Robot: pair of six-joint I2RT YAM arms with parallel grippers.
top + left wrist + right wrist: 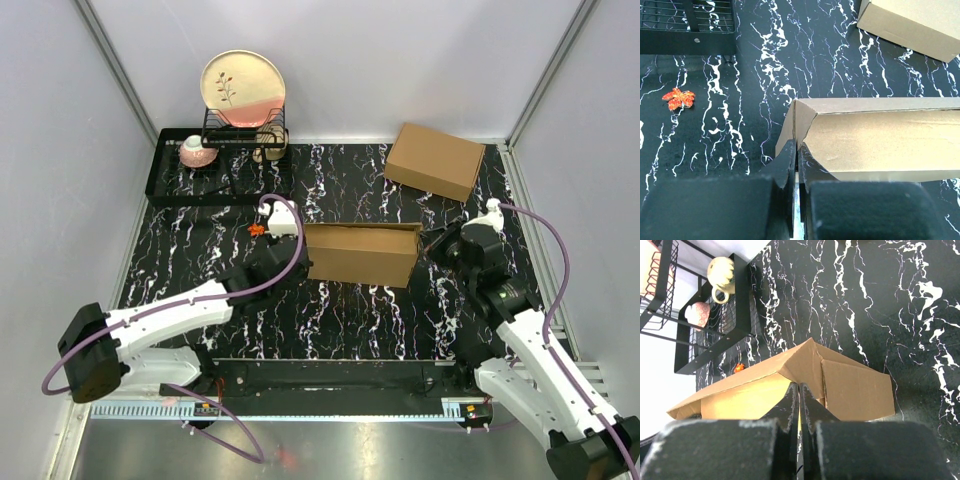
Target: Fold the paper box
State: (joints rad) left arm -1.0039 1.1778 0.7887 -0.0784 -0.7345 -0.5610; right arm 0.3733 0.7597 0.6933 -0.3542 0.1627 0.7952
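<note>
You are bracing the plain brown corrugated cardboard paper box (362, 254), which is sitting partly formed at the centre of the top view on the black white-veined marble table (200, 250). The left gripper (796, 150) is meeting its left end and the right gripper (799, 390) its right end. The left jaws are pinching the cardboard at the left end, while the right jaws are pressed together and pinching nothing. The right tips are working as blunt pushers, probably so the end walls are standing up while the flaps are seating. Only bare cardboard is showing on the box. Toward the upper right, the second brown cardboard box (435, 160) is lying fully closed, hiding any contents. At upper left, the black wire dish rack (170, 190) is holding a cream-and-pink round plate (243, 88), a pink cup (197, 152) and a yellow mug (721, 272).
</note>
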